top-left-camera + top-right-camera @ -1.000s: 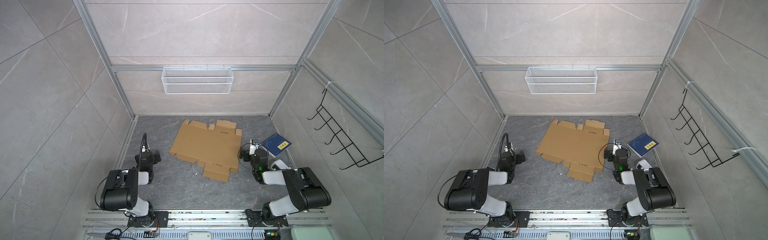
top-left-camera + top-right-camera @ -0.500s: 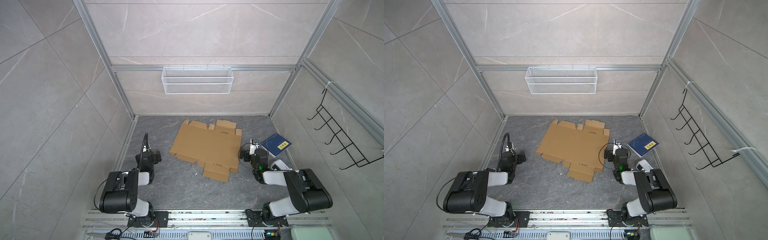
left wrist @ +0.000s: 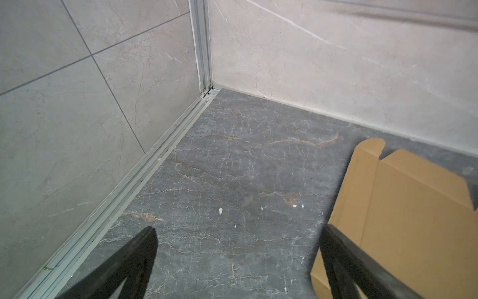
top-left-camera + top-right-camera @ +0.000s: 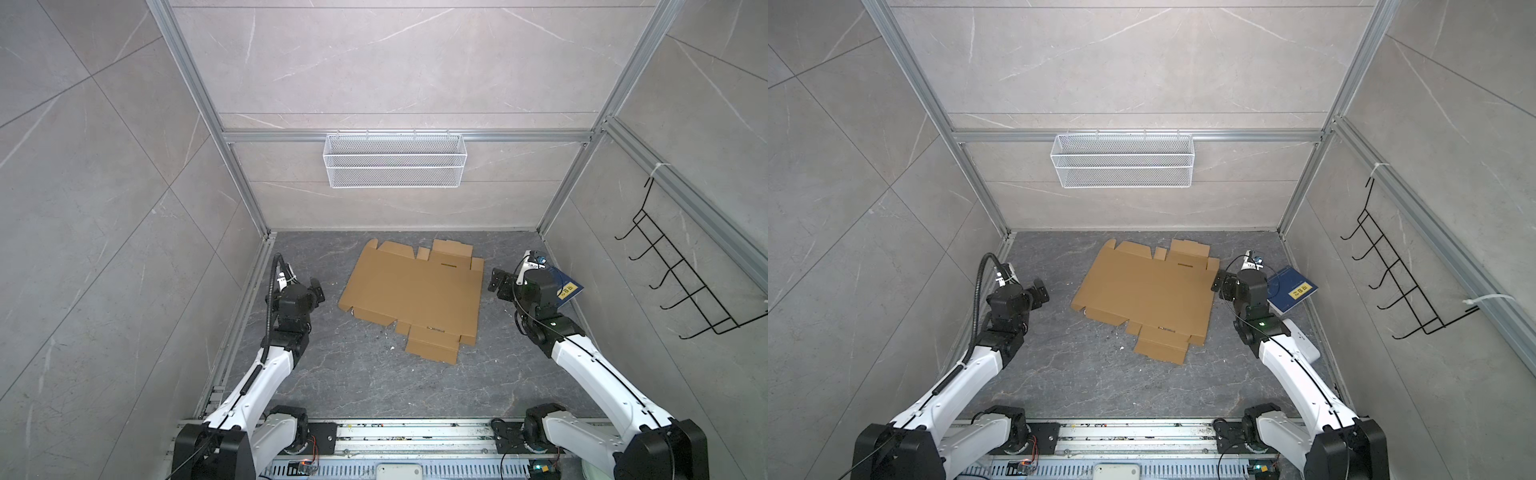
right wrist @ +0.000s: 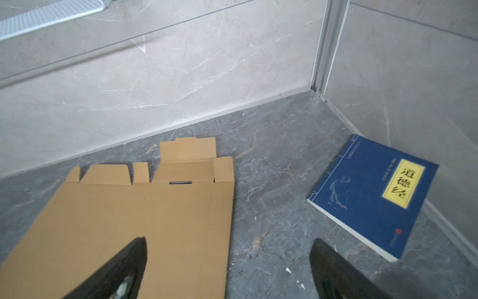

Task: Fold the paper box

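Facing the flat brown corrugated-cardboard paper box [image 4: 411, 295], lying unfolded mid-scene.
Near tab first: black-fingered left gripper [image 3: 238, 233] and right gripper [image 5: 229, 242], both spread and empty beside its side edges, should lift evenly, far flaps last.

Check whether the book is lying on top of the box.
No, the book lies on the floor apart from the box, with bare floor between them.

Your dark grey veined floor [image 4: 353, 386] carries the paper box [image 4: 411, 291], flat and unfolded, and a blue book [image 5: 362, 196] apart from it, near the wall.
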